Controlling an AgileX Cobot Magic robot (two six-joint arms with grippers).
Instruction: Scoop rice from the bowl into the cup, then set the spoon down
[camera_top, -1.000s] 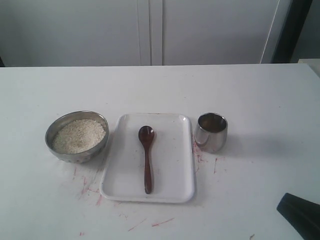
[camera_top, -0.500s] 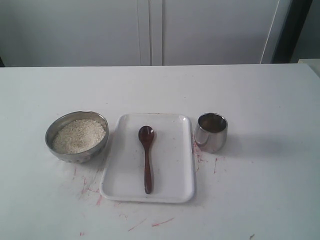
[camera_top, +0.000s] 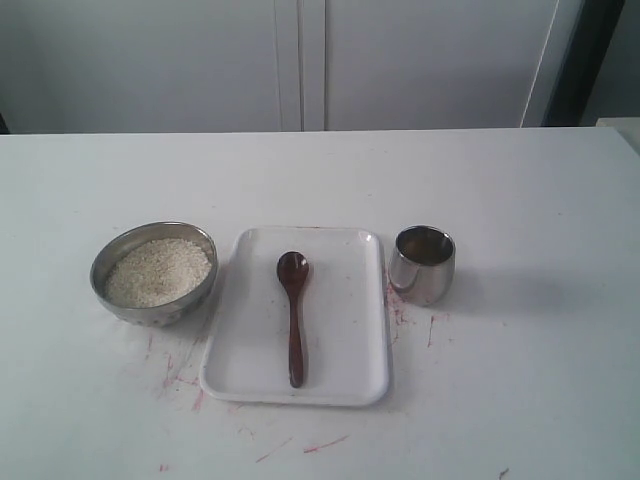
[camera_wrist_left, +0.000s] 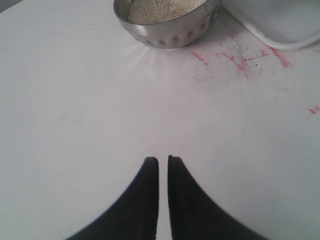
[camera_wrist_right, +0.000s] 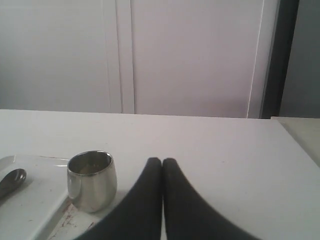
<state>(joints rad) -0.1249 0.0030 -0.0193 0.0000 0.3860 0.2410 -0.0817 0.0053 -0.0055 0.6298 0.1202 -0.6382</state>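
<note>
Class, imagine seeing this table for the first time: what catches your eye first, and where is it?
The dark wooden spoon lies lengthwise in the middle of the white tray. Left of the tray sits the steel bowl full of pale rice; right of it stands the shiny cup. Red marks streak the table near the tray.

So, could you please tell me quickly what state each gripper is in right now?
Left gripper: closed, holding nothing.
Right gripper: closed, holding nothing.
</note>
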